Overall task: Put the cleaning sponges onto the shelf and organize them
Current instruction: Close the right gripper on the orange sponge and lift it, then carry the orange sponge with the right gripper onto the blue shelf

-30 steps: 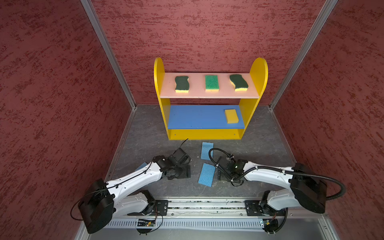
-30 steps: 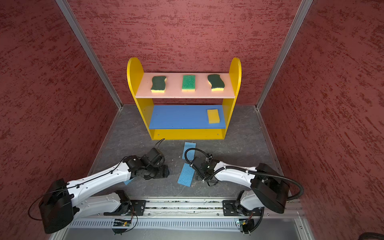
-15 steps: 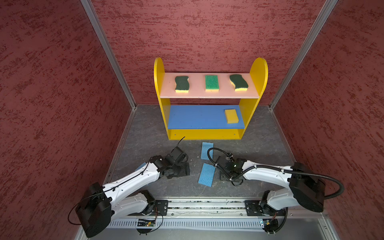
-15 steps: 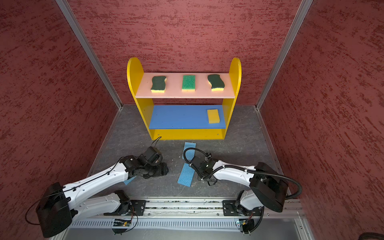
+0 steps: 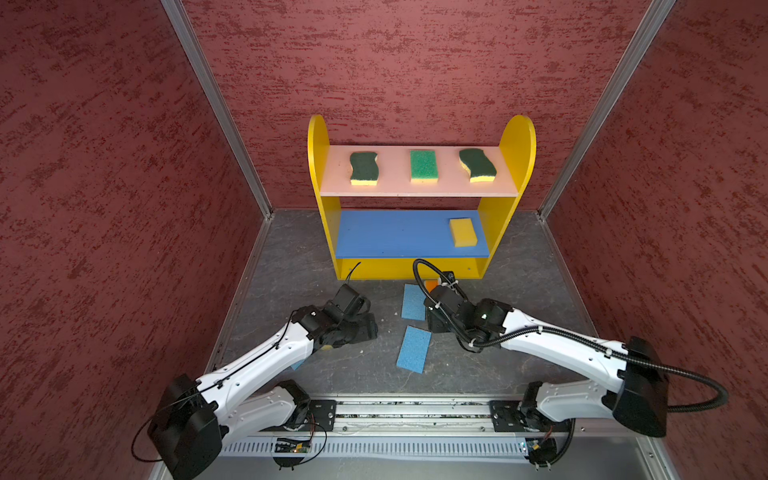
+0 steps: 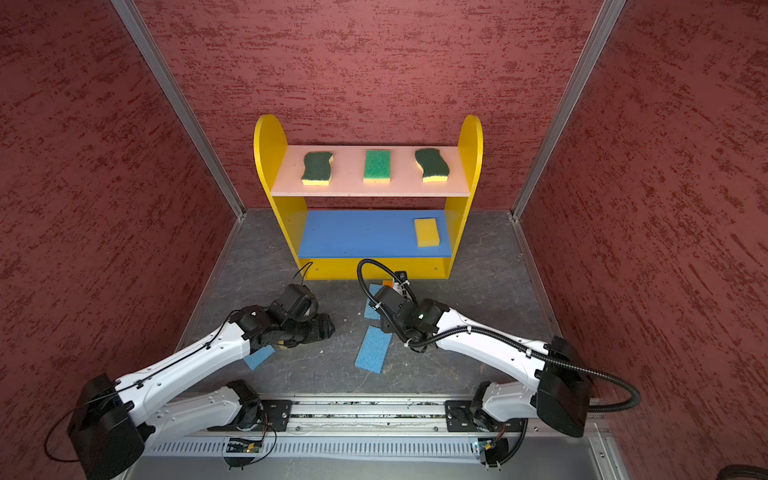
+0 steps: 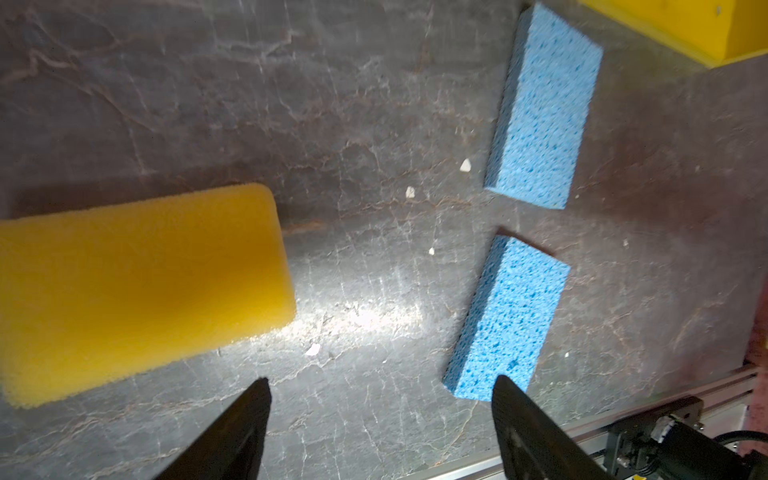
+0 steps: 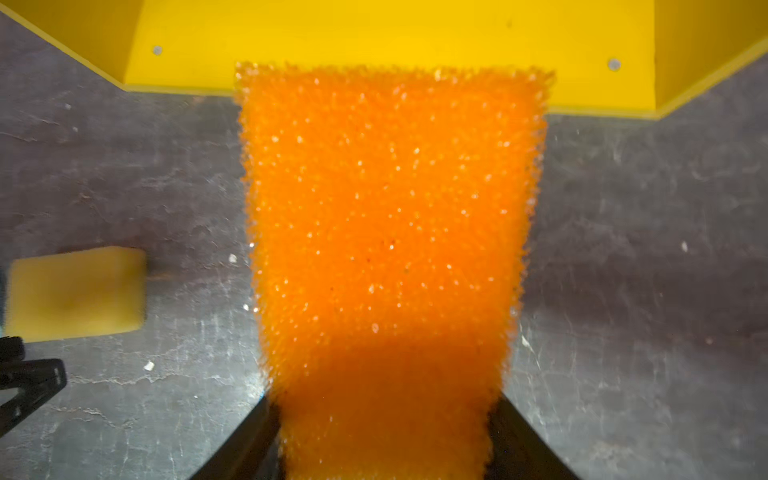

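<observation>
two arms, same build. left arm [image 5: 266,357]: white moulded shells, black joint housings, bulky black shoulder block [image 5: 187,428], thin black wire [image 5: 353,270] trailing loose along it. right arm [image 5: 561,345]: same white and black, plus thick ribbed black conduit [image 5: 698,377] looping out behind shoulder; small green light [image 5: 483,316] near wrist. bases on black plates [image 5: 322,411], mounted on silver rail [image 5: 411,415]. left end effector [image 7: 381,381] and right end effector [image 8: 382,403]: black tapered fingers [image 7: 232,436].

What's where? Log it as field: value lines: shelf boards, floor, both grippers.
Pink top board: left wavy sponge, bright green sponge, right wavy sponge
Blue middle board: shelved yellow sponge, right end
Floor: near blue sponge, far blue sponge, third blue sponge by left arm, loose yellow sponge
Left gripper: open, empty
Right gripper: shut on orange sponge
</observation>
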### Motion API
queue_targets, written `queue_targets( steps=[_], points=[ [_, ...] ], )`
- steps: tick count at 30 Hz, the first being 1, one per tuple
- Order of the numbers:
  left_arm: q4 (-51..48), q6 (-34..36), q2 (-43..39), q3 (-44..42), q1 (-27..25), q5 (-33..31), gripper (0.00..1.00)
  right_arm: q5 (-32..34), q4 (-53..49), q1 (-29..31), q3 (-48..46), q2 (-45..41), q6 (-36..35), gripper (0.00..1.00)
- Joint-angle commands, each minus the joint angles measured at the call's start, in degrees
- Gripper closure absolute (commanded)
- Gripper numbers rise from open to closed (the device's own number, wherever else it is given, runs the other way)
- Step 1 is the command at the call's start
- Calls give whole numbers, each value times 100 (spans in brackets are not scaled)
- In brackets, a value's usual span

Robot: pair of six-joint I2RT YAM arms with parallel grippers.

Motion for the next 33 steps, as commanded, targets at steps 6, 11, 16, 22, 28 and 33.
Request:
queue_targets(
  steps=[6, 11, 16, 22, 28, 33],
  points=[
    [234, 221, -158, 191, 366, 9, 16, 285, 955, -376, 779, 613, -1113, 36],
    [397, 216, -168, 140, 455, 9, 16, 378, 1593, -730, 945, 900, -1374, 36],
    [407, 372, -86, 153, 598, 78, 16, 404, 2126, -978, 1189, 1129, -1837, 36],
    [449, 497, -20, 133, 820, 166, 16, 348, 2465, -1287, 1486, 1474, -1959, 36],
    [454, 598, -11, 139, 970, 219, 16, 328, 2654, -1433, 1736, 1809, -2010, 36],
    [447, 665, -11, 146, 1074, 264, 16, 373, 2703, -1535, 1853, 2020, -2095, 36]
  ],
)
